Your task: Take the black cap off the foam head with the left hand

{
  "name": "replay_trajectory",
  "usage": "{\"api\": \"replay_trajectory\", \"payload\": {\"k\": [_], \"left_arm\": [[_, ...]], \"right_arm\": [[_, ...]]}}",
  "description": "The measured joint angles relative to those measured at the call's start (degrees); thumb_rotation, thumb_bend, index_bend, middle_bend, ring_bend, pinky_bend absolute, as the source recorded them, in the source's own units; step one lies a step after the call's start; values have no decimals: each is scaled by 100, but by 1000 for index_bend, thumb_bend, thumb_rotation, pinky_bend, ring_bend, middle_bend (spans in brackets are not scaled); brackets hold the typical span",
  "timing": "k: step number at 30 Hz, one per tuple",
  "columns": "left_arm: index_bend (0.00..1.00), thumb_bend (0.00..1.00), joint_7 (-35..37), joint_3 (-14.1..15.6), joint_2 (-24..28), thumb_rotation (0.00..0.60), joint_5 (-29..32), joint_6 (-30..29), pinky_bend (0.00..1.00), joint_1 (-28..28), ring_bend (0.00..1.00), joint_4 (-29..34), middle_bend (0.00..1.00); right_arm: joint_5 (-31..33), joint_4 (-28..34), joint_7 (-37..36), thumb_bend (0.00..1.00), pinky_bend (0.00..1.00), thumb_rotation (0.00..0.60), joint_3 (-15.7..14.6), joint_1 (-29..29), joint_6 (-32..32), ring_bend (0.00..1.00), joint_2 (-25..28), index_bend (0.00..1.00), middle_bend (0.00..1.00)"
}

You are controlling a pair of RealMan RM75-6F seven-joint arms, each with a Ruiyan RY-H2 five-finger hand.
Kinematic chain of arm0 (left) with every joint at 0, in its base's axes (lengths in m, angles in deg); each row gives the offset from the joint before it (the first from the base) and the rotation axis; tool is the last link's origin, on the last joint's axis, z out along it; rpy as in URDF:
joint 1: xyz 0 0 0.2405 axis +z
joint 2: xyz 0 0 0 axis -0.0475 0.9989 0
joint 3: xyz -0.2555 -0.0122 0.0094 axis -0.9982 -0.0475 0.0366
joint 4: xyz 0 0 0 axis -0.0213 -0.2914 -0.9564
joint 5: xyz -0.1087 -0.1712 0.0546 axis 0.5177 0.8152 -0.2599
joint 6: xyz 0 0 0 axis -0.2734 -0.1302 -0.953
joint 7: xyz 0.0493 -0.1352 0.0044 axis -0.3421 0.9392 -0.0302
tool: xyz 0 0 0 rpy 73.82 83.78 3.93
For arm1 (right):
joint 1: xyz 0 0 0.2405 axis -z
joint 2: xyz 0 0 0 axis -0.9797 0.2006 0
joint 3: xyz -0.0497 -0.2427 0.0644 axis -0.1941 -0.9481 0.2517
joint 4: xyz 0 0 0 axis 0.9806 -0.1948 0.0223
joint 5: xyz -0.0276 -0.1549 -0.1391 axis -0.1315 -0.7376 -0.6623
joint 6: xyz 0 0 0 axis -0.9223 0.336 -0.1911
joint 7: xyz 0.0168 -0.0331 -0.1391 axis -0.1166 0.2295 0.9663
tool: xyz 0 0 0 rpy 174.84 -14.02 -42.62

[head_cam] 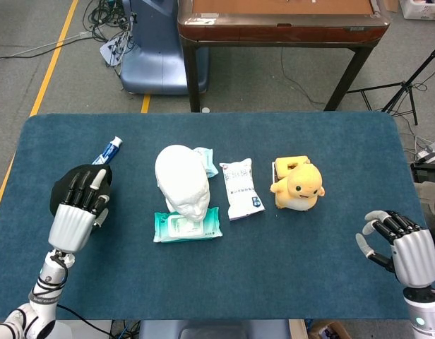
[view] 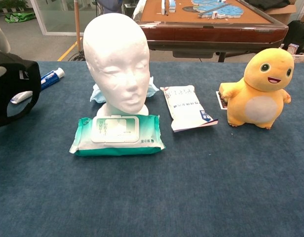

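Note:
The white foam head (head_cam: 183, 180) stands bare at the middle of the blue table (head_cam: 274, 282), its base against a wipes pack; the chest view shows the foam head (view: 117, 64) facing the camera. The black cap (head_cam: 68, 187) is off it, far to the left and low over the table. My left hand (head_cam: 78, 217) grips the cap from the near side, fingers lying over its crown. In the chest view the black cap (view: 16, 86) hangs at the left edge, rear opening towards the camera. My right hand (head_cam: 401, 247) hovers at the near right corner, fingers apart, holding nothing.
A toothpaste tube (head_cam: 110, 150) lies just behind the cap. A green wipes pack (head_cam: 187, 226) lies in front of the foam head, with a white packet (head_cam: 240, 188) and a yellow plush toy (head_cam: 299, 185) to its right. A brown table (head_cam: 281, 21) stands beyond the far edge.

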Motion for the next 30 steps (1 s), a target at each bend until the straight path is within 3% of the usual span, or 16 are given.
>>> {"api": "replay_trajectory", "payload": {"k": [9,11,20,30], "left_arm": [[94,27,-552,344,299,600,-46,423,92,237,0,964,32],[71,23,-676,438,428,600,-30,562,92,303,0,1325,31],[80,23,-1085,733,1008,600,44,877,92,700,0,2505,31],[142,24,-823,1060,1870,600,191,1074,100,1121,0,3387,48]], "right_arm": [[-20,-1,0,318,603,600,-2,6,19,419,4,590,468],[-21,3,6,318,603,600,-3,5,16,419,3,590,468],[-24,10,24,318,603,600,-3,11,22,419,4,590,468],[32,48,155,318,603,600,-6,9,-68,419,-7,590,468]]}}
